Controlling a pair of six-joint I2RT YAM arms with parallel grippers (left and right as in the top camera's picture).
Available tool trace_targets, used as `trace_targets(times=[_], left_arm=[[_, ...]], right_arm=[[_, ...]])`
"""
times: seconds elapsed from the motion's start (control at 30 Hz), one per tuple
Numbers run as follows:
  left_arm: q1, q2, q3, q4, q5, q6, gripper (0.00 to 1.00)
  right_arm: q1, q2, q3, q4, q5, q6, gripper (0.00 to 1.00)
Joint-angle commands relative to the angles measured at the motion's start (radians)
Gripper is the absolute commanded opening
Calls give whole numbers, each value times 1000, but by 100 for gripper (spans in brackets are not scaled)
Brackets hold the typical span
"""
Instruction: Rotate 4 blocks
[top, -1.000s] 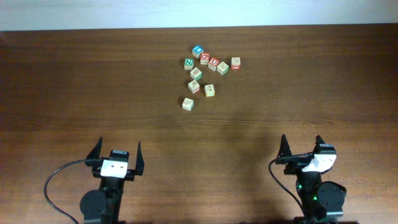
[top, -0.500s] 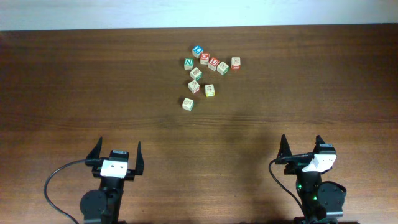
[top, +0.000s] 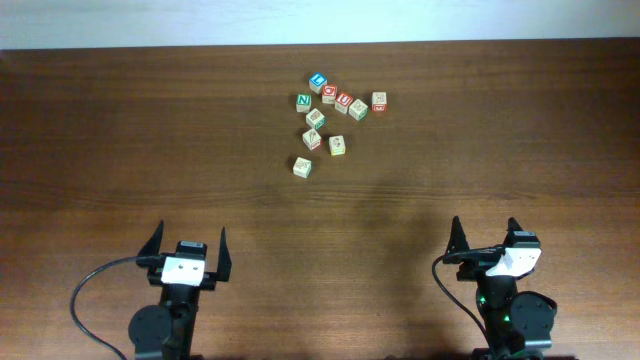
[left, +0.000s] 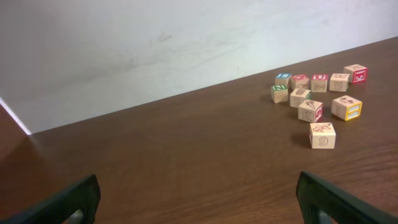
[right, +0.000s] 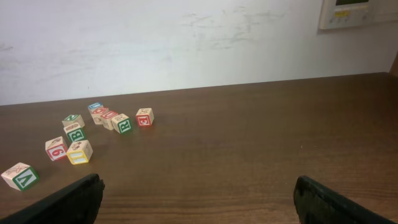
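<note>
At the near left edge of the dark wooden table (top: 100, 150): left gripper (top: 190, 232), released, fingers splayed wide with nothing between them. At the near right: right gripper (top: 484, 225), spread just as wide and equally empty. Both well apart from every cube.

Farther in, about mid-table from left to right and in the far half: the four pale blocks, tiny beige wooden cubes with faint line drawings.
- Closest, set a little apart: nearest block (top: 302, 166). Carries a faint sketch on top and, in the right wrist view, a green V on one side.
- Just beyond and to the right: yellow-edged block (top: 337, 145), with a thin yellow frame on its side face.
- Left of that, near but not touching: red-edged block (top: 312, 138), with a red-trimmed side.
- Directly behind, very close: green-edged block (top: 315, 119). Cannot tell whether in contact with the red-edged one.

Farthest back, a loose huddle of bolder cubes: green N cube (top: 303, 101), blue-lettered cube (top: 318, 82) and red U cube (top: 343, 102), with a green-marked one and a red-marked one off to the right.
</note>
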Motion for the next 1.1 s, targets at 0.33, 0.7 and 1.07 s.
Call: trace_targets(times=[0.33, 0.7, 1.07], left_arm=[[-4, -9, -6, -4, -47, 12, 99], [-4, -8, 30, 38, -18, 11, 99], [-4, 60, 141, 77, -54, 5, 99]], right_arm=[[0, -7, -7, 6, -24, 4, 98], [0, -7, 24, 40, -89, 4, 98], [0, -6, 70, 44, -92, 4, 98]])
